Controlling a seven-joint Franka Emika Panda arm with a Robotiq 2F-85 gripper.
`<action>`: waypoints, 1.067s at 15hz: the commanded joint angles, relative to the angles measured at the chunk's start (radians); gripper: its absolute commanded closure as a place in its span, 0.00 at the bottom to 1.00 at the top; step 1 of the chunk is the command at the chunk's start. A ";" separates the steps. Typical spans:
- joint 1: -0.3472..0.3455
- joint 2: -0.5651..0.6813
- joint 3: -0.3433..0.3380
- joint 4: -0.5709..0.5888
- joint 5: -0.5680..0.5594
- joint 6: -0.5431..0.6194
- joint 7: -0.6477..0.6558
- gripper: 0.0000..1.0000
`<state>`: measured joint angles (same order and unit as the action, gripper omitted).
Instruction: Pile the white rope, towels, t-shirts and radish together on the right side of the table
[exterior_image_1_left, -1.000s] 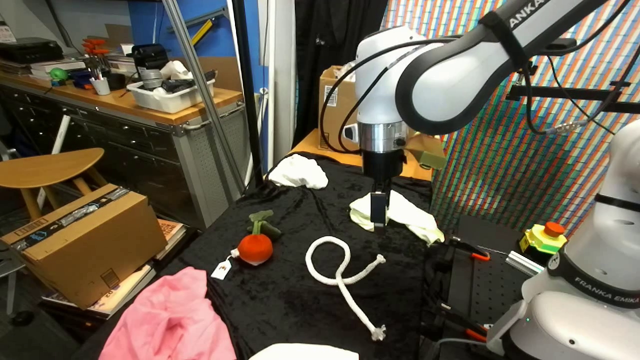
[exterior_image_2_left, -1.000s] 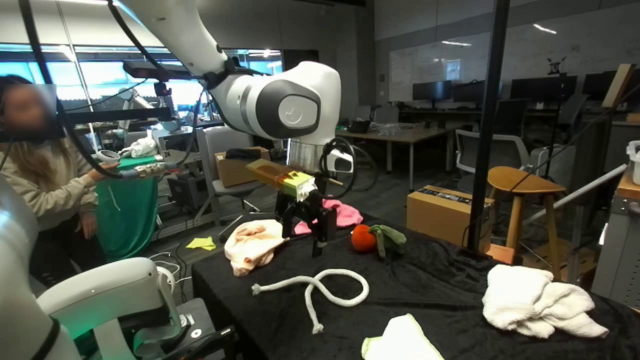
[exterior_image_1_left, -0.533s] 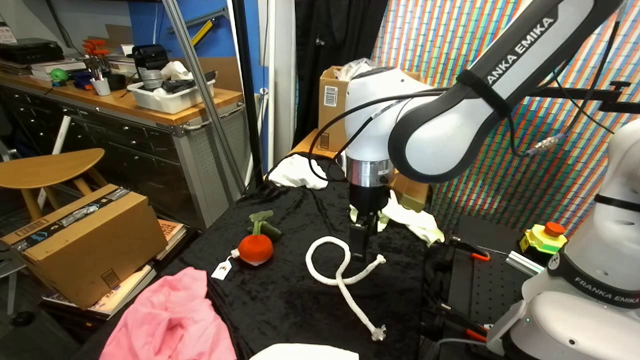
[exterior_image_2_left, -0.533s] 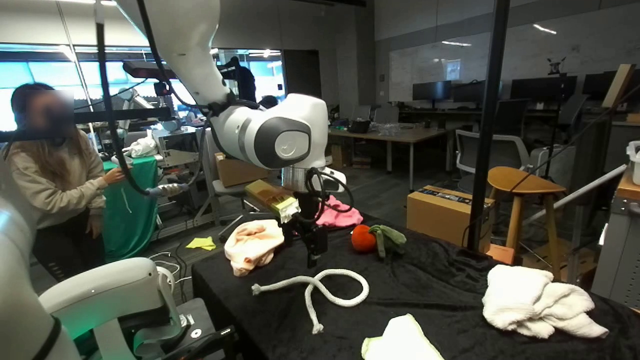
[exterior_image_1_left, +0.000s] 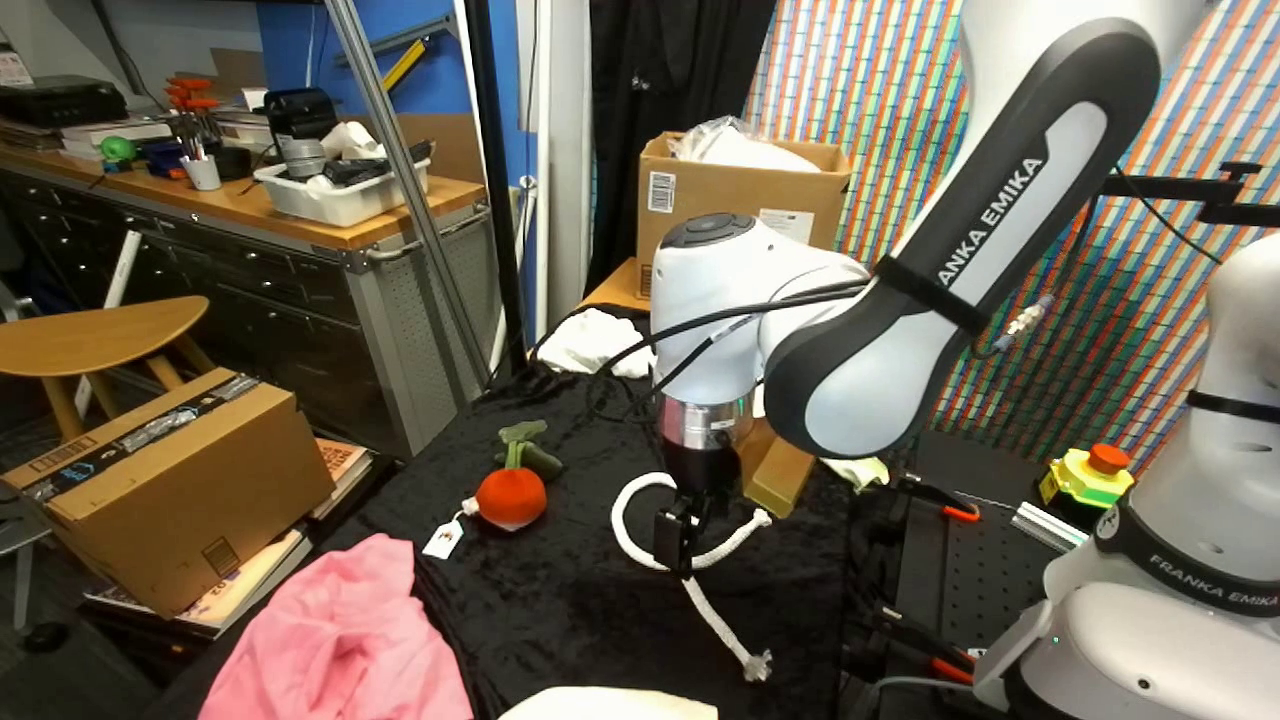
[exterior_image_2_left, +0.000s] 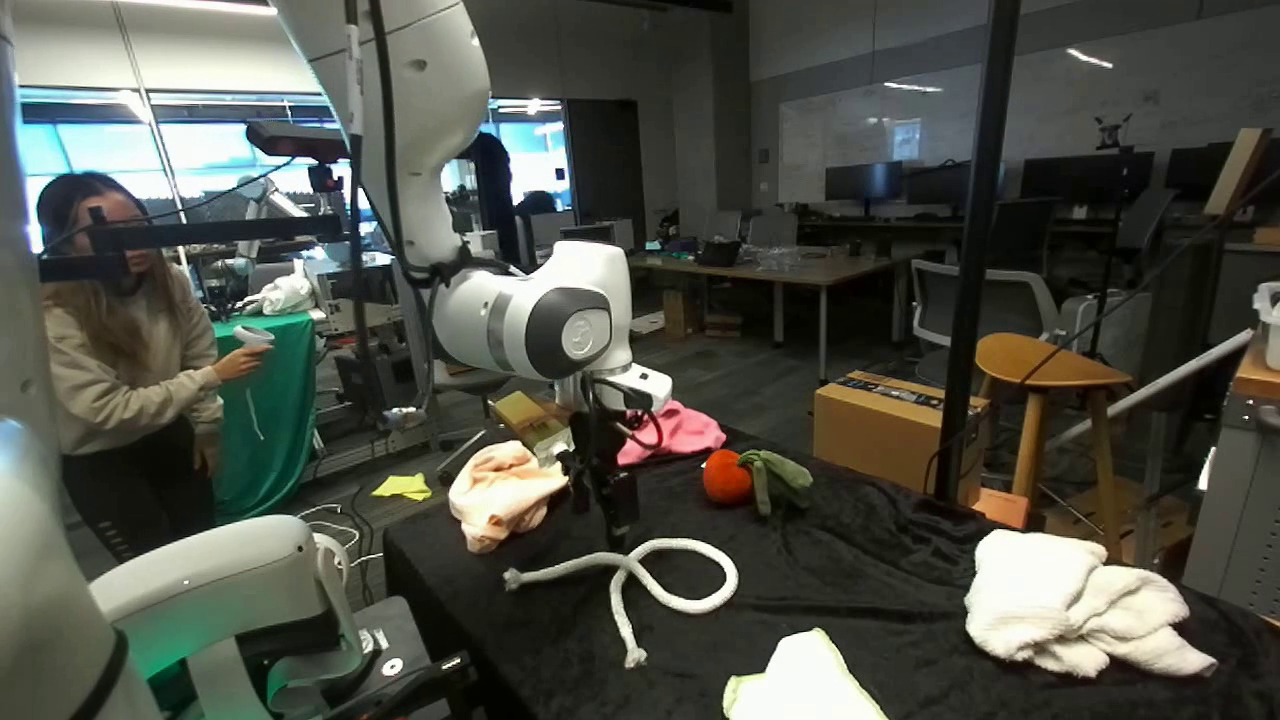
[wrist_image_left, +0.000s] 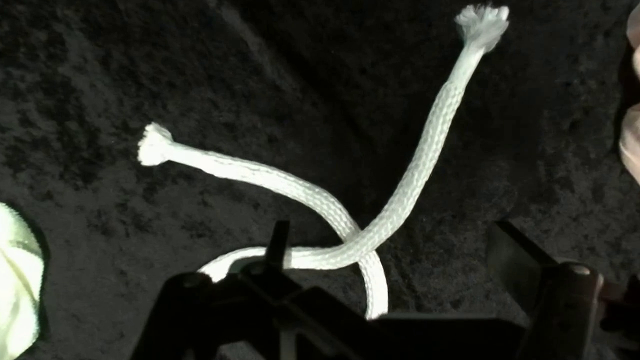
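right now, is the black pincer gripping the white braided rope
No, the wrist view shows the black pincer open, its jaws apart, clamping no part of the white braided rope.

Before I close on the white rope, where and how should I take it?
I'd take the crossing of the white rope, straight down from above: two strands overlap there, lying on the table, so one grip would likely catch both. In the wrist view, the open fingers stand either side of that crossing.

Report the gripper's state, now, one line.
Gripper: open, holding nothing; the white rope shows between its spread jaws in the wrist view.
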<state>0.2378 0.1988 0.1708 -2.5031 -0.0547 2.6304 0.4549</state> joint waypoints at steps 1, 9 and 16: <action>0.070 0.087 -0.061 0.062 -0.118 0.008 0.141 0.00; 0.182 0.202 -0.155 0.144 -0.260 -0.029 0.284 0.00; 0.200 0.227 -0.187 0.170 -0.278 -0.034 0.308 0.00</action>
<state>0.4167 0.4104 0.0065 -2.3618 -0.3064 2.6121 0.7270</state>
